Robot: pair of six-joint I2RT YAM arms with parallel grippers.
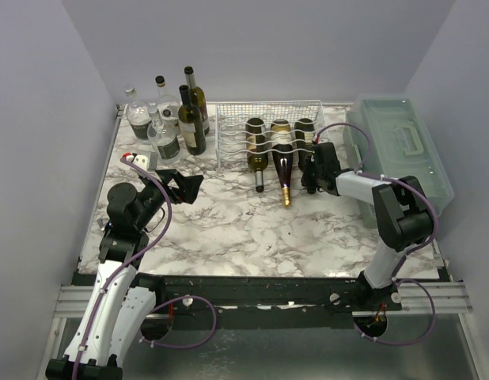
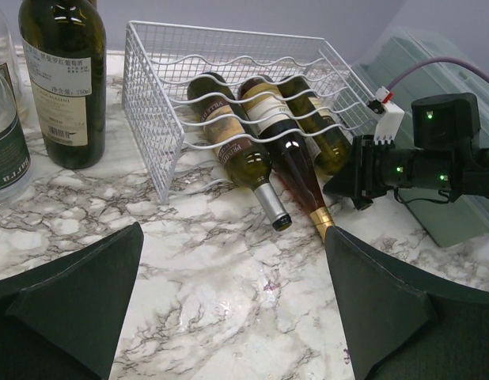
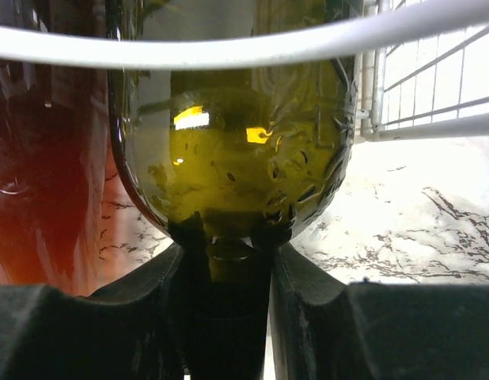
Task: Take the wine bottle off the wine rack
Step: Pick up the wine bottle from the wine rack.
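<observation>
The white wire wine rack (image 1: 229, 127) holds three bottles lying side by side with necks toward me. My right gripper (image 1: 312, 178) is shut on the neck of the rightmost one, an olive-green wine bottle (image 1: 305, 134). The right wrist view shows its green shoulder (image 3: 229, 142) still under a rack wire (image 3: 229, 47), with its neck pinched between my right gripper's (image 3: 227, 261) fingers (image 3: 149, 293). The left wrist view shows the same bottle (image 2: 320, 131) in the rack (image 2: 149, 119). My left gripper (image 2: 233, 229) hangs open over bare marble, left of the rack (image 1: 185, 186).
Next to the held bottle lie a red-tinted bottle (image 1: 282, 154) with a gold cap and a dark green one (image 1: 256, 146) with a silver neck. Several upright bottles (image 1: 193, 119) stand at the back left. A translucent green-grey box (image 1: 403, 150) with a handle sits to the right of the rack.
</observation>
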